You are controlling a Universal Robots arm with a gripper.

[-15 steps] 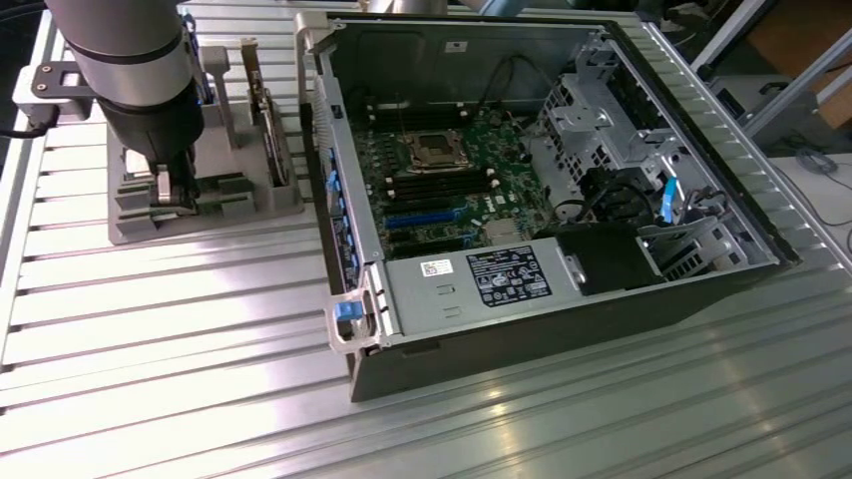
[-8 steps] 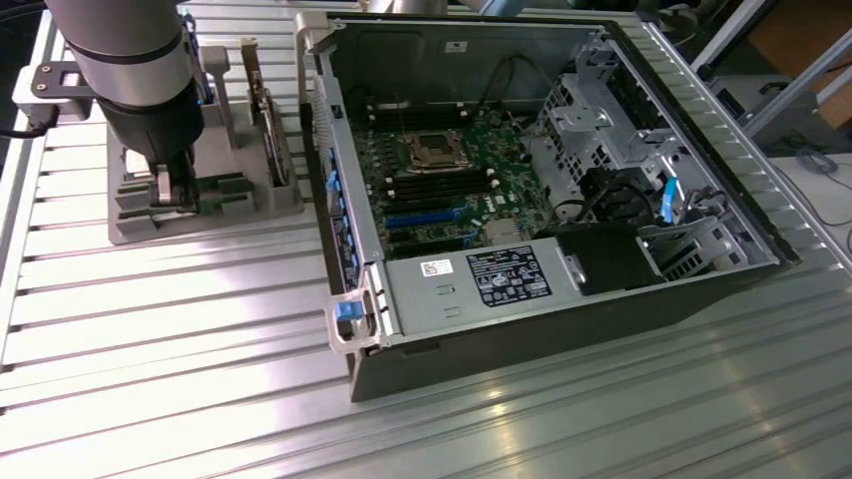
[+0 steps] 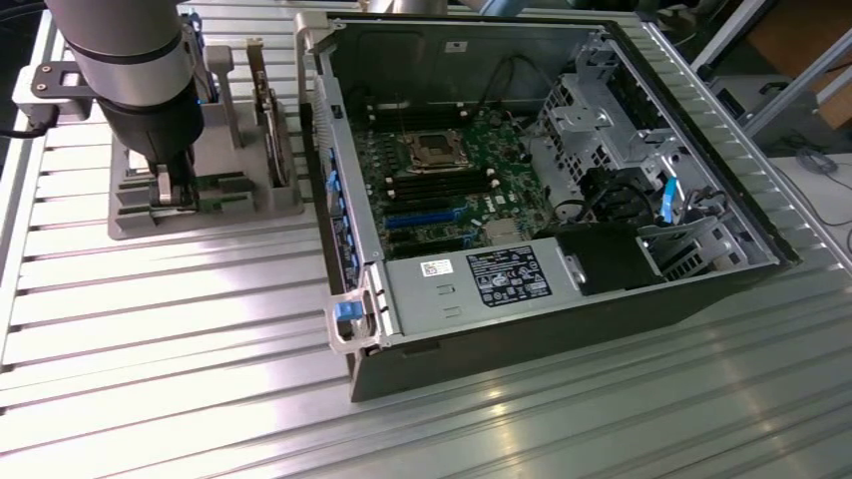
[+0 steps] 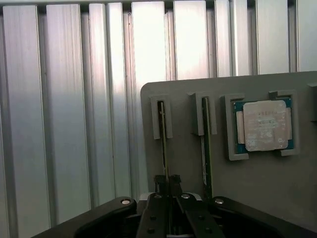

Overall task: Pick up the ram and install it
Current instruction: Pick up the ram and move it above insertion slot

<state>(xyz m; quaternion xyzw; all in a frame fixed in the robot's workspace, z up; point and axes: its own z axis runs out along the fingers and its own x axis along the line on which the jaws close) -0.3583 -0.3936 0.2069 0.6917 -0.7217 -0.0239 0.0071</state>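
Note:
The ram (image 4: 162,134) stands on edge in a slot of the grey holder (image 4: 188,94), seen as a thin dark green strip. My gripper (image 4: 166,182) is down over that slot, its two black fingers (image 4: 159,181) pressed close on either side of the stick's middle. In the exterior view the gripper (image 3: 174,197) reaches straight down into the holder (image 3: 134,218) at the exterior view's left. The open computer case (image 3: 533,180) lies to the exterior view's right, with the motherboard's memory slots (image 3: 433,186) exposed.
A second thin stick (image 4: 204,148) stands in the neighbouring slot, and a square silver processor (image 4: 266,125) lies in a recess beside it. An upright card (image 3: 273,125) stands in the holder near the case wall. Ribbed aluminium table (image 3: 200,329) surrounds everything.

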